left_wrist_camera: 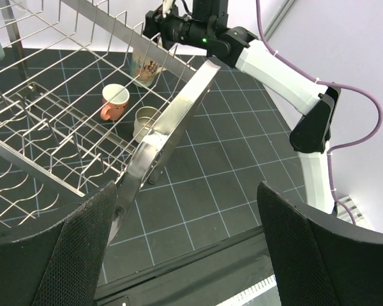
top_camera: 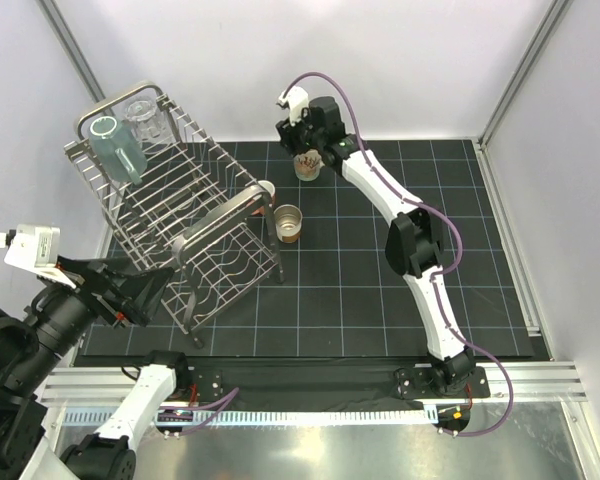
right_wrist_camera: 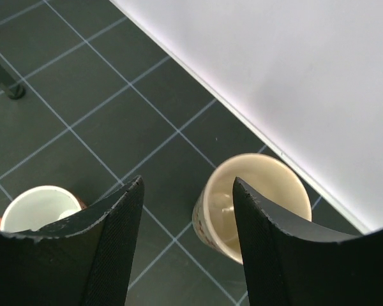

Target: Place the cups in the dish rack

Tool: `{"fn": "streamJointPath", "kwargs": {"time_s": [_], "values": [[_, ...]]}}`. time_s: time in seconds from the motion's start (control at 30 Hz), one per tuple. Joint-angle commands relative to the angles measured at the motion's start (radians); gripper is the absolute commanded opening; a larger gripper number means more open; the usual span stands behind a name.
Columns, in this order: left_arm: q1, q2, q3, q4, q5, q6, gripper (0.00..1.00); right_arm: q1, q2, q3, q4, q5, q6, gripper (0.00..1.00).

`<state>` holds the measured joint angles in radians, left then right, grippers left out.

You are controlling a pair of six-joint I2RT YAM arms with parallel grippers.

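The silver wire dish rack (top_camera: 170,215) stands at the left. The grey-teal tumbler (top_camera: 115,148) and the clear glass (top_camera: 143,118) sit in its far end. The cream mug (top_camera: 307,166) stands upright on the mat near the back wall. My right gripper (top_camera: 304,148) hovers open just above it. In the right wrist view (right_wrist_camera: 186,185) one finger is over the mug's mouth (right_wrist_camera: 255,204) and the other is outside its left wall. The salmon-pink mug (top_camera: 266,189) and the small brown-based cup (top_camera: 289,222) stand beside the rack. My left gripper (top_camera: 148,292) is open and empty at the rack's near end.
The rack's thick loop handle (left_wrist_camera: 172,121) crosses the left wrist view right in front of my left gripper (left_wrist_camera: 186,191). The white back wall (right_wrist_camera: 293,76) runs close behind the cream mug. The black gridded mat (top_camera: 380,290) covers the table.
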<state>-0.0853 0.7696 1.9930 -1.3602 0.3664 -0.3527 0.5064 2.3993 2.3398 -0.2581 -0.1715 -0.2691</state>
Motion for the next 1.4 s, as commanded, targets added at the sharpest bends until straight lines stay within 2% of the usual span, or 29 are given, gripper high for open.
{"fn": "streamJointPath", "kwargs": {"time_s": [0.0, 0.67, 1.13, 1.37], "values": [[-0.005, 0.011, 0.009, -0.073, 0.009, 0.024, 0.87, -0.008, -0.046, 0.007, -0.021, 0.038, 0.028, 0.59], [-0.007, -0.013, 0.007, -0.105, -0.026, -0.005, 0.87, -0.005, 0.041, -0.013, -0.035, 0.041, -0.005, 0.57], [-0.008, -0.021, 0.027, -0.157, -0.06, -0.005, 0.86, -0.003, 0.116, 0.007, -0.017, 0.056, -0.065, 0.45], [-0.014, -0.027, 0.038, -0.169, -0.083, -0.014, 0.86, -0.003, 0.152, 0.004, -0.007, 0.072, -0.12, 0.31]]}}
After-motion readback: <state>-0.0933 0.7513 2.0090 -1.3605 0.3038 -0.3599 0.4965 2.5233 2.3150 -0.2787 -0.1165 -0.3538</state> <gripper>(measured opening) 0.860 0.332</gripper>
